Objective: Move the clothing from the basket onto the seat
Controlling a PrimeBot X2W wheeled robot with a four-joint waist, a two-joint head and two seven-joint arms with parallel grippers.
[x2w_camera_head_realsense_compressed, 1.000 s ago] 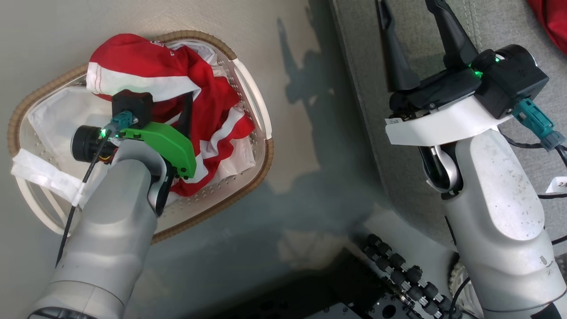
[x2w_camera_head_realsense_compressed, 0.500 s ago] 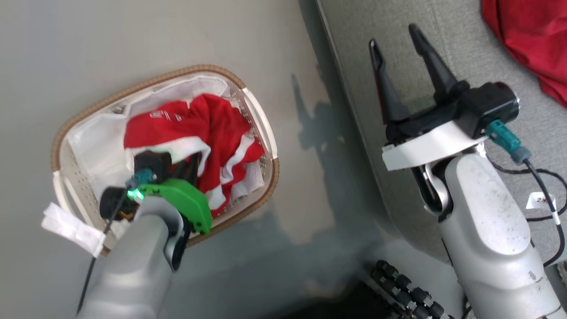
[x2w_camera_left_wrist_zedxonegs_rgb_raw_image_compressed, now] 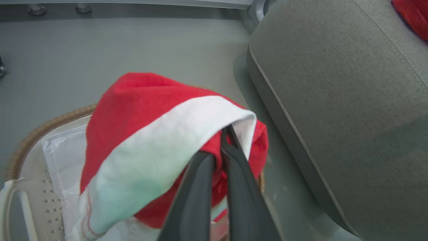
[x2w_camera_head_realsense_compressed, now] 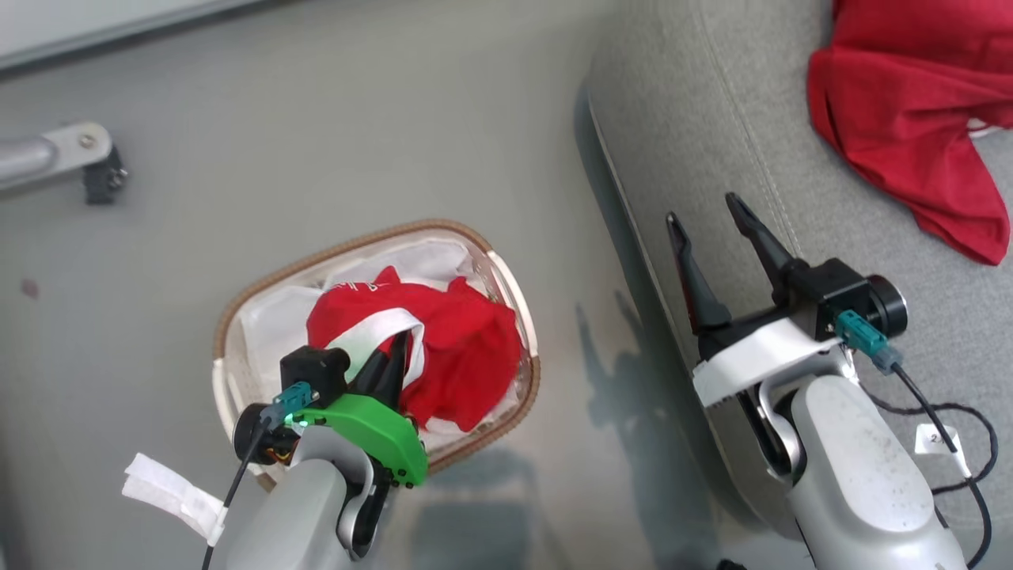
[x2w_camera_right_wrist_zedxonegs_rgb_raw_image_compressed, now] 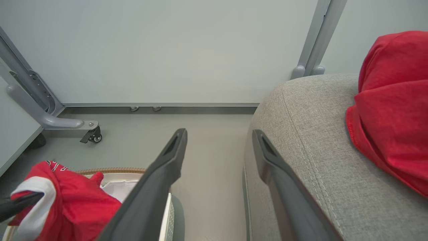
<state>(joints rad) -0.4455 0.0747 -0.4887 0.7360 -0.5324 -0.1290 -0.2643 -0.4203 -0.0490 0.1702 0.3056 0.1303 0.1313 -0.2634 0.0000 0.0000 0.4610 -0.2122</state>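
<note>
A piece of red clothing (x2w_camera_head_realsense_compressed: 467, 348) with a white trim band hangs bunched over the basket (x2w_camera_head_realsense_compressed: 261, 289), an oval white tub with a brown woven rim and a white liner. My left gripper (x2w_camera_head_realsense_compressed: 398, 342) is shut on its white-trimmed edge; the left wrist view shows the two fingers pinched together on the fabric (x2w_camera_left_wrist_zedxonegs_rgb_raw_image_compressed: 157, 134). Another red garment (x2w_camera_head_realsense_compressed: 910, 119) lies on the grey seat (x2w_camera_head_realsense_compressed: 712, 158) at the upper right. My right gripper (x2w_camera_head_realsense_compressed: 703, 208) stands open over the seat's left edge, holding nothing. In the right wrist view its fingers (x2w_camera_right_wrist_zedxonegs_rgb_raw_image_compressed: 167, 164) straddle the seat's corner (x2w_camera_right_wrist_zedxonegs_rgb_raw_image_compressed: 317, 134).
The basket stands on grey floor just left of the seat. A metal frame leg with a caster (x2w_camera_head_realsense_compressed: 87, 158) sits at the far left, backed by a pale wall (x2w_camera_right_wrist_zedxonegs_rgb_raw_image_compressed: 187, 50). Black cables (x2w_camera_head_realsense_compressed: 957, 427) trail over the seat by my right forearm.
My left gripper has shut on the red garment and begun raising it out of the basket. The head camera has lifted and shifted. The right gripper stays open.
</note>
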